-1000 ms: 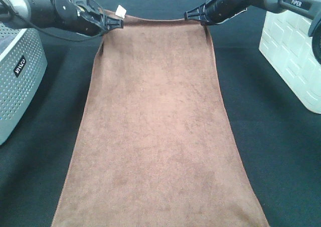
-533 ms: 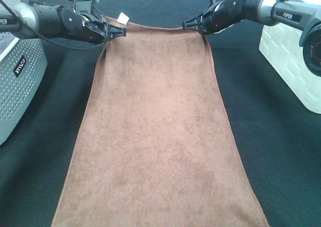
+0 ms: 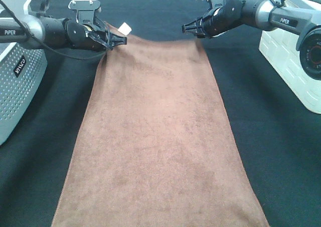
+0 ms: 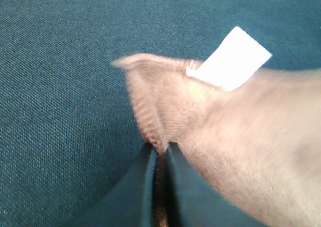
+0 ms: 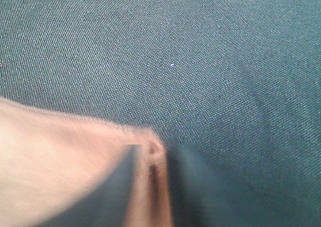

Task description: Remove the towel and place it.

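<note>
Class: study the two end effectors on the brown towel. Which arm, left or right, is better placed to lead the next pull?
Neither clearly. The left end effector pinches the towel corner by the white tag; the right end effector is opening at the opposite corner. Probably both should move together.

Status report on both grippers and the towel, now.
Left gripper shut on the towel at its tagged corner. Right gripper opening at the opposite far corner. Towel spread over the black table covering. Nothing in the way.
</note>
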Controlling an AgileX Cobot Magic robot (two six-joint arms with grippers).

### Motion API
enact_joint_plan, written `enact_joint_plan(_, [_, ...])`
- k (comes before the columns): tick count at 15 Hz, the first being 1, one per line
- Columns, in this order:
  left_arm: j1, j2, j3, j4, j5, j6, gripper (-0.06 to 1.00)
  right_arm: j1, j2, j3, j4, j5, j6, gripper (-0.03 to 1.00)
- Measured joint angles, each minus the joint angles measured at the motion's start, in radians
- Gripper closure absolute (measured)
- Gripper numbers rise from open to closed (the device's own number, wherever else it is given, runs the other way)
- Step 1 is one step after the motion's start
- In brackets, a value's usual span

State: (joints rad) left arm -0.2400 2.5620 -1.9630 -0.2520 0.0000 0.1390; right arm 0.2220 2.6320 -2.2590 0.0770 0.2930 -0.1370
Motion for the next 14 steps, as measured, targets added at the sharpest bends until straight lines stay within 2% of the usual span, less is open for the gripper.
enact_joint_plan(1, [0.000, 0.008, 0.000, -0.006, -0.024, -0.008, 0.72, 0.000, 0.000, 0.000, 0.001, -0.011, 0.000, 0.37])
enact_joint_plan(2, [0.000, 0.009, 0.000, -0.014, -0.027, -0.015, 0.56, 0.000, 0.000, 0.000, 0.001, -0.019, 0.000, 0.27])
enact_joint_plan(3, [0.000, 0.010, 0.000, -0.018, -0.029, -0.023, 0.41, 0.000, 0.000, 0.000, 0.001, -0.020, 0.000, 0.22])
enact_joint_plan(5, [0.001, 0.010, 0.000, -0.019, -0.033, -0.023, 0.24, 0.000, 0.000, 0.000, 0.001, -0.002, 0.000, 0.19])
enact_joint_plan(8, [0.001, 0.009, 0.000, -0.018, -0.028, -0.023, 0.22, 0.000, -0.001, 0.000, -0.002, 0.038, 0.000, 0.19])
enact_joint_plan(9, [0.001, -0.005, 0.000, 0.002, 0.011, -0.018, 0.21, 0.000, -0.014, 0.000, -0.009, 0.092, 0.000, 0.19])
enact_joint_plan(10, [0.001, -0.022, 0.003, 0.015, 0.060, -0.016, 0.19, 0.000, -0.033, 0.000, -0.011, 0.118, 0.000, 0.19])
enact_joint_plan(11, [0.001, -0.022, 0.003, 0.015, 0.060, -0.016, 0.19, 0.000, -0.033, 0.000, -0.011, 0.118, 0.000, 0.19])
enact_joint_plan(14, [0.001, -0.123, 0.003, 0.041, 0.287, -0.014, 0.05, 0.000, -0.121, 0.000, -0.010, 0.241, 0.000, 0.19])
